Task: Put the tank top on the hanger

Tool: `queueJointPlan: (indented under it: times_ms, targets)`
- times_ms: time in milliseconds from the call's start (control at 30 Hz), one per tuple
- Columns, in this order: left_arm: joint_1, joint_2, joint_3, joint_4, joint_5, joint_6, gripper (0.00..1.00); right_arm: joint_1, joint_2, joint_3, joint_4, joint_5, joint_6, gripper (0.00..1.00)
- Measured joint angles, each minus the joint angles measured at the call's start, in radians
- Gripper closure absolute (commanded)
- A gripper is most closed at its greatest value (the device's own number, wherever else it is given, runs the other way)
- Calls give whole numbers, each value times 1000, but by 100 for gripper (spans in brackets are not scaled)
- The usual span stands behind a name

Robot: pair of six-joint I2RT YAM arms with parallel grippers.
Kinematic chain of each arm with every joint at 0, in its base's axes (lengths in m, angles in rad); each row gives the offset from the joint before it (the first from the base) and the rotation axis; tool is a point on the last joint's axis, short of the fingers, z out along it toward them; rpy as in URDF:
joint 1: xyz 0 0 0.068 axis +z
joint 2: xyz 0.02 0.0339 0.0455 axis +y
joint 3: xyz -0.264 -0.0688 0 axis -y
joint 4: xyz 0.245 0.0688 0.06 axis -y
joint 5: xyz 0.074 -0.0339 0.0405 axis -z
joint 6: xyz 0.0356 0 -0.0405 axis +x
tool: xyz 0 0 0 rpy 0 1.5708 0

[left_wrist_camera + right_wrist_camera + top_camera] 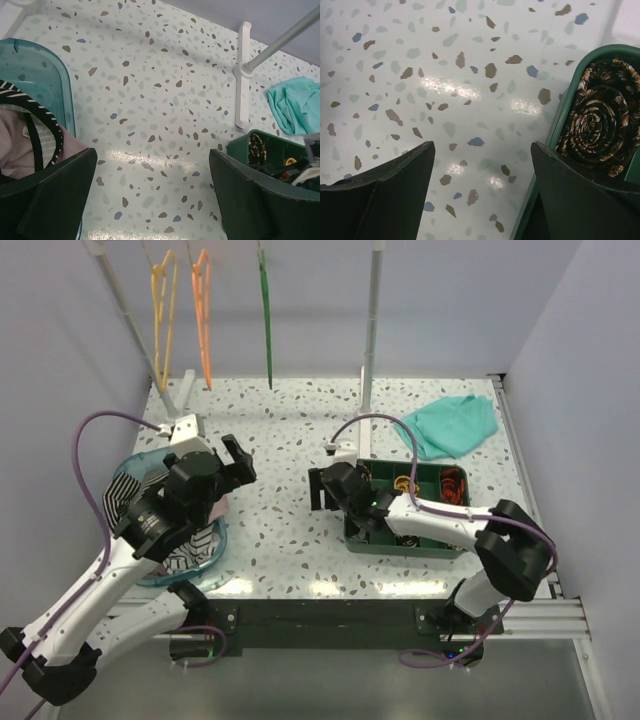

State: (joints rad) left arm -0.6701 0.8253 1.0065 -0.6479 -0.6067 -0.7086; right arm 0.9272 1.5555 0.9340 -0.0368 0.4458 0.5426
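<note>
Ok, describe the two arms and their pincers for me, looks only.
Both are white tubular links joined by bulky black joints. The left arm and right arm each trail a looping purple cable. The left pincer and right pincer have broad, dark, wedge-shaped fingers. A small green light glows on the right arm.

Robot lab test cell, not a home. Landmark: speckled terrazzo table [290, 510]. Plain pale walls [60, 340] box it in at left, back and right. Left arm [100, 590] and right arm [450, 525] are mounted at its near edge, next to an aluminium rail [540, 615], with purple cables [85, 470] looping loose. At its far edge stands a metal rack post [372, 330], with a yellow hanger [163, 300], orange hanger [203, 310] and green hanger [266, 320] hung up. Props on it: teal basket [222, 540] on the left, green tray [400, 545] on the right.
</note>
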Motion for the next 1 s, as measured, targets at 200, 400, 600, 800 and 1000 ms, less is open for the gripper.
queueJointPlan:
  times_ms: [200, 400, 600, 800, 1000]
  targets:
    - [0, 43, -52, 2, 0, -70, 0, -99, -127, -112, -34, -10, 8, 17]
    - [0, 47, -80, 1, -1, -124, 0, -156, -140, -140, -85, 5, 15, 16]
    - [16, 46, -103, -10, -7, -174, 0, -224, -211, -200, -99, 5, 15, 16]
    - [103, 45, -167, -34, 3, -243, 2, -252, -303, -243, -169, 5, 14, 15]
    - [202, 42, -219, -83, -11, -315, 7, -261, -428, -240, -233, -50, -5, 15]
